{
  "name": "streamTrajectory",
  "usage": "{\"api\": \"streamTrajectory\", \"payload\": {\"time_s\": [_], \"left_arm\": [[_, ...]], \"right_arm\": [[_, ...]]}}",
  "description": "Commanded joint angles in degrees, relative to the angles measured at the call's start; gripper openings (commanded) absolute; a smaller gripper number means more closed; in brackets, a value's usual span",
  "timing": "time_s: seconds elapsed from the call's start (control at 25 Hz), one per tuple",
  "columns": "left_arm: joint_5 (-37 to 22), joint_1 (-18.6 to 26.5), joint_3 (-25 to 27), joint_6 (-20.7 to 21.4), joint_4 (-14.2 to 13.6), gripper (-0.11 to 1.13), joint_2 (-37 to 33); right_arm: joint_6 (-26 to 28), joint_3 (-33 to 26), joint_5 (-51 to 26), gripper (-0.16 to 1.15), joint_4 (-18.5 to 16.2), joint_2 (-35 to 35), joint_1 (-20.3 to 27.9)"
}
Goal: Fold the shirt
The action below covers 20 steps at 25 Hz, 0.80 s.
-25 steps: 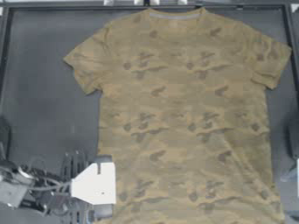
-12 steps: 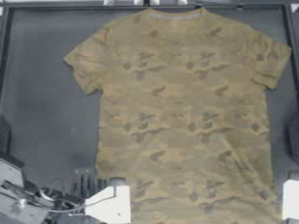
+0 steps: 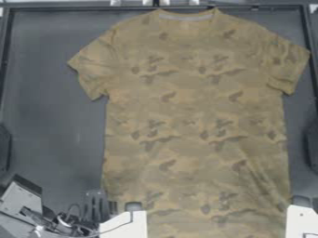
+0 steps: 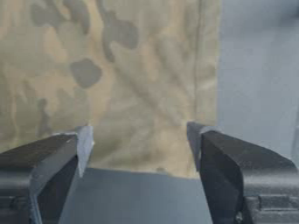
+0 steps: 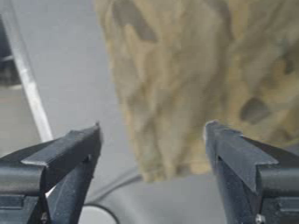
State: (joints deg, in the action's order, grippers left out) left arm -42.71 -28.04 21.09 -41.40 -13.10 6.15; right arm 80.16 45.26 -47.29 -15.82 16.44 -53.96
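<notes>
Your left pincer (image 4: 137, 131) and right pincer (image 5: 152, 131) gape wide, empty, at the flat shirt's (image 3: 192, 121) hem corners.

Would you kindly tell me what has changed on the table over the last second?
The left gripper has slid along the table's near edge toward the shirt's bottom left corner, and the right gripper has come into view at the bottom right corner. Both have jaws open over the hem in their wrist views; nothing is grasped. The shirt lies flat as before.
</notes>
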Motion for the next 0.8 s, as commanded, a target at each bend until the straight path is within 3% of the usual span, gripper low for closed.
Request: {"api": "streamTrajectory", "payload": {"time_s": [0.04,0.4,0.8], "left_arm": [[0.2,-0.4,-2.0,0.0,0.4,0.96,-0.2],[0.6,-0.7,-2.8,0.1,2.2,0.96,4.1],[0.6,-0.8,-3.3,0.1,2.4,0.97,7.2]], "right_arm": [[1.1,0.0,2.3,0.97,0.3,-0.5,-0.8],[1.8,0.6,6.3,0.97,1.6,-3.3,-1.3],[2.4,2.6,6.8,0.97,2.1,-6.8,-1.2]]}}
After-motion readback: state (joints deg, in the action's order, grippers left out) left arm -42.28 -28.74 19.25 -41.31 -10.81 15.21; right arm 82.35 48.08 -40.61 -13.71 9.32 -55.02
